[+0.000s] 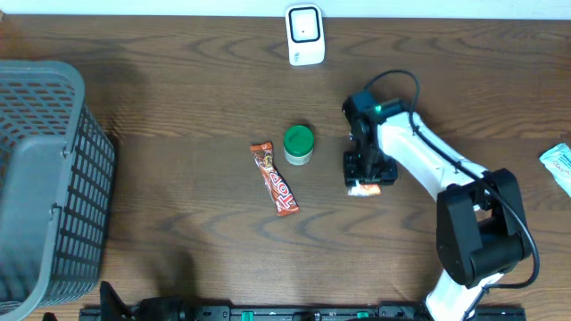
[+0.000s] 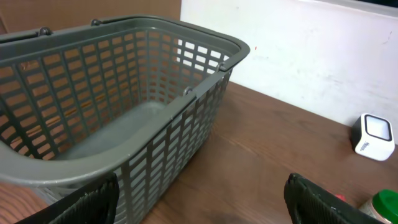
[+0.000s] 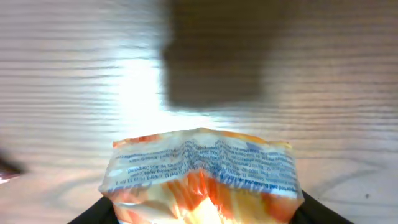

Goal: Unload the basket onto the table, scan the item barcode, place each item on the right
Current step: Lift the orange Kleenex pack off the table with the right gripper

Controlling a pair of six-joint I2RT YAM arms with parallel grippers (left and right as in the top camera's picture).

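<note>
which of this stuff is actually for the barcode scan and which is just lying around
For the job:
- right hand
- orange packet, between its fingers
- white scanner

Just lying about:
- chocolate bar
- green-lidded jar
- grey basket
- pale packet at the right edge

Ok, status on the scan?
Left fingers open, by basket. Right fingers clamped on orange packet. Scanner at far edge; jar, candy bar clear of path.

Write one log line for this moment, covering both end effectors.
right end effector: gripping orange packet | left end effector: open, beside grey basket | white scanner: not yet reached
</note>
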